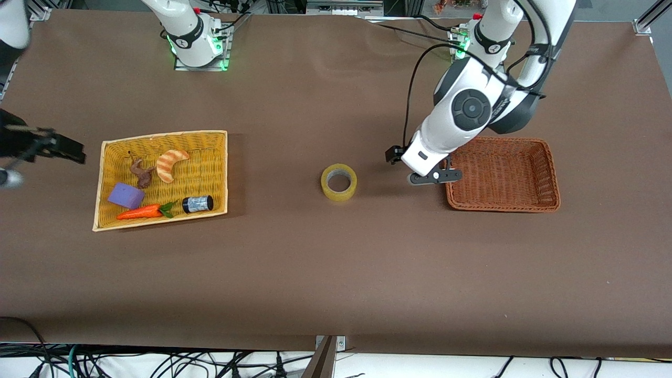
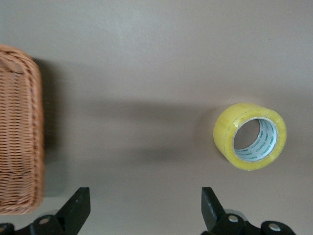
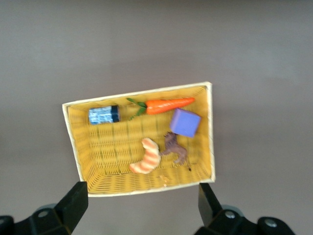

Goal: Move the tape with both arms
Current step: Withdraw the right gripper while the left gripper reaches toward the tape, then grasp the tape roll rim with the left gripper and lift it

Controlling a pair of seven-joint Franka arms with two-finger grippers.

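The tape (image 1: 338, 181), a yellowish roll with a grey core, lies flat on the brown table near its middle. It also shows in the left wrist view (image 2: 249, 136). My left gripper (image 1: 424, 170) hangs open and empty over the table between the tape and the brown wicker basket (image 1: 501, 174); its own view (image 2: 145, 211) shows bare table between the fingers. My right gripper (image 1: 67, 150) is open and empty, up over the table's edge at the right arm's end, beside the yellow basket (image 1: 215, 173). In its own view (image 3: 142, 205) it looks down at that basket (image 3: 73, 147).
The yellow basket holds an orange-striped crescent toy (image 1: 170, 163), a brown figure (image 1: 140, 173), a purple block (image 1: 126, 196), a toy carrot (image 1: 142, 211) and a black-capped cylinder (image 1: 198, 203). The brown basket (image 2: 19, 132) has nothing in it.
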